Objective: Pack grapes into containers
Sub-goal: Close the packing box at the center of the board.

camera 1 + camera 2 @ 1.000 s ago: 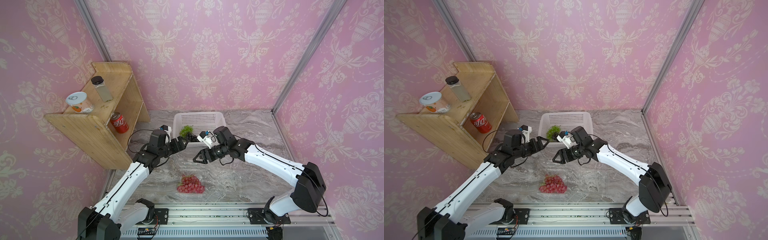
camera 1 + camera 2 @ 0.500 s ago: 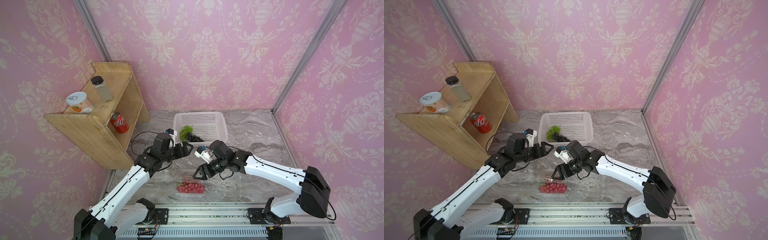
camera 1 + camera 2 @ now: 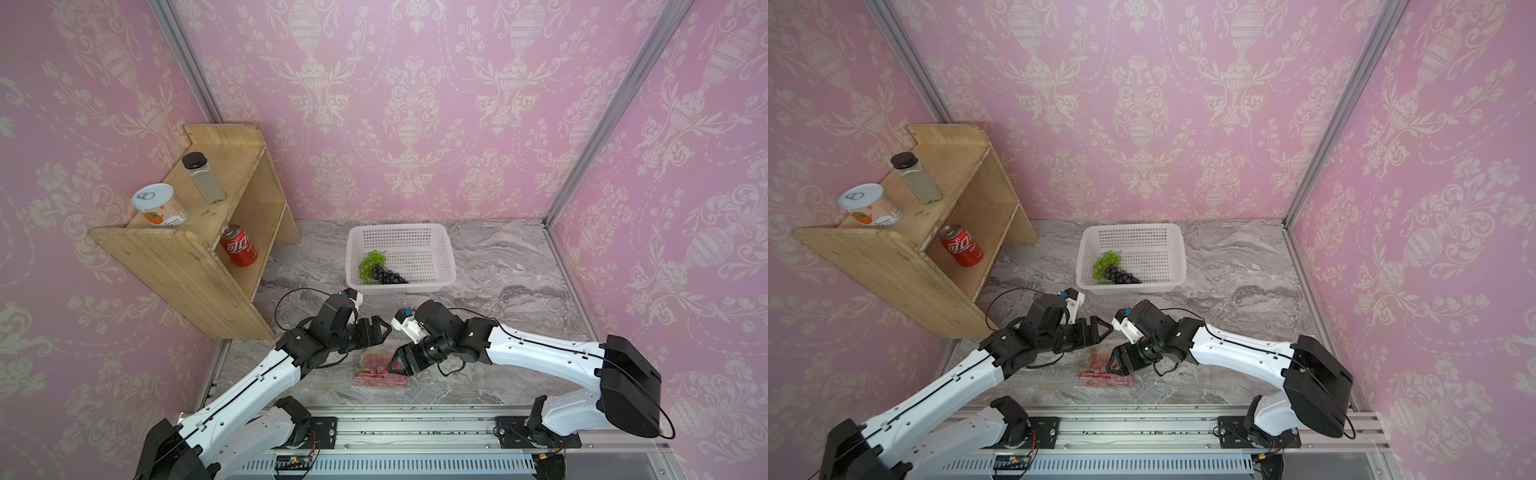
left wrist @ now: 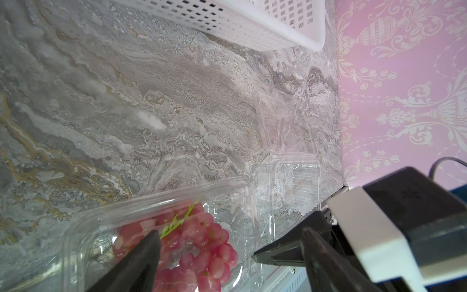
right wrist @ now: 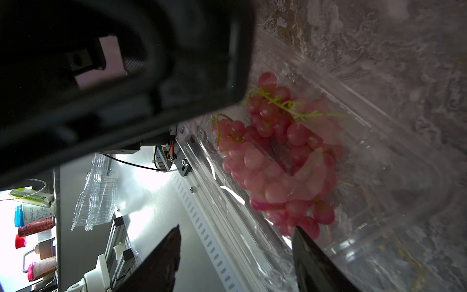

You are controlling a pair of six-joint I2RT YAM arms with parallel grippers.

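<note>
Red grapes (image 3: 374,362) lie in a clear container (image 3: 358,376) near the table's front edge. My left gripper (image 3: 381,330) hovers just behind it, open. My right gripper (image 3: 398,365) hangs open over the container's right end. In the left wrist view the red grapes (image 4: 202,242) sit between my open fingers, inside the container (image 4: 156,199). In the right wrist view one finger (image 5: 303,242) is by the red grapes (image 5: 278,161) and the container's wall (image 5: 379,126). A green bunch (image 3: 371,264) and a dark bunch (image 3: 387,276) lie in the basket.
The white perforated basket (image 3: 401,232) stands at the back. An empty clear container (image 4: 295,187) with its lid open sits to the right of the filled one. A wooden shelf (image 3: 174,257) with a can, a jar and a cola can fills the left side.
Both arms have drawn back from the basket toward the front edge and come down over the container with the red grapes. Both grippers stayed open.
</note>
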